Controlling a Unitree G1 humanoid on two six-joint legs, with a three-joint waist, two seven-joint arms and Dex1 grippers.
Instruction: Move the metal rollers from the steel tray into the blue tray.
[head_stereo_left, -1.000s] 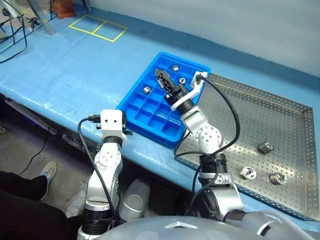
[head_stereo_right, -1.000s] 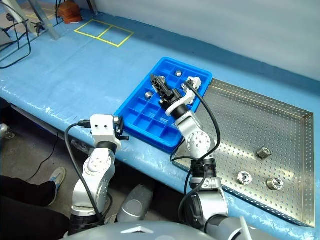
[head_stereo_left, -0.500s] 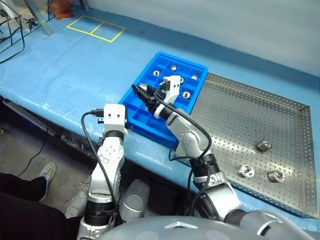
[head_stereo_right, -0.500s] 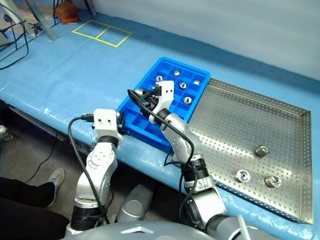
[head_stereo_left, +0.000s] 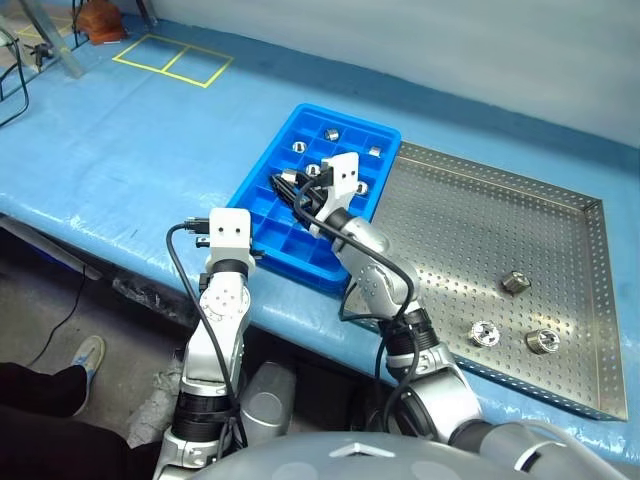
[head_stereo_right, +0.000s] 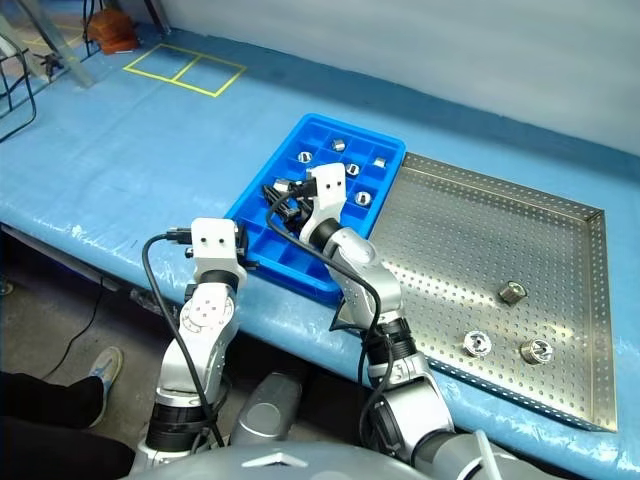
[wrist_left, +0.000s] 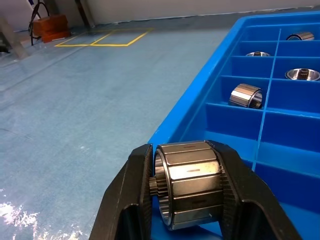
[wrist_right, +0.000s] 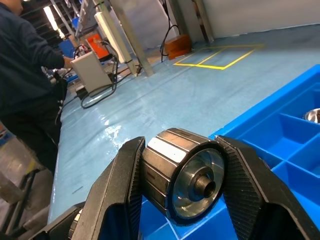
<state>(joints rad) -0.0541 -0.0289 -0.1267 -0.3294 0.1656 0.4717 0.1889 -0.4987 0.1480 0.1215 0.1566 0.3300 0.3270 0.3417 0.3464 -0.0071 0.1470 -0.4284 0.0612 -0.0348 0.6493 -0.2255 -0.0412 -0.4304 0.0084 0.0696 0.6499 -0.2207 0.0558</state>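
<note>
Rollers everywhere you look: each gripper has one pinched between its black fingers. The left gripper (wrist_left: 187, 192) clamps a ribbed silver roller (wrist_left: 189, 184) end to end, fine gear teeth showing at one end, right at the blue tray's (wrist_left: 200, 112) near rim. The right gripper (wrist_right: 182, 187) squeezes another roller (wrist_right: 180, 182) by its faceted sides, its polished end face and hollow hub turned to the camera, over the near part of the blue tray. From the head, that right gripper (head_stereo_left: 290, 188) hangs over the tray's left-hand compartments. Several rollers already sit in the far compartments, one (head_stereo_left: 330, 133) by the back wall. Three more, one (head_stereo_left: 514, 282) nearest the middle, lie on the steel tray (head_stereo_left: 470, 215), near its right front corner, well apart from the blue tray beside it. A person (wrist_right: 25, 75) stands off by some equipment.
</note>
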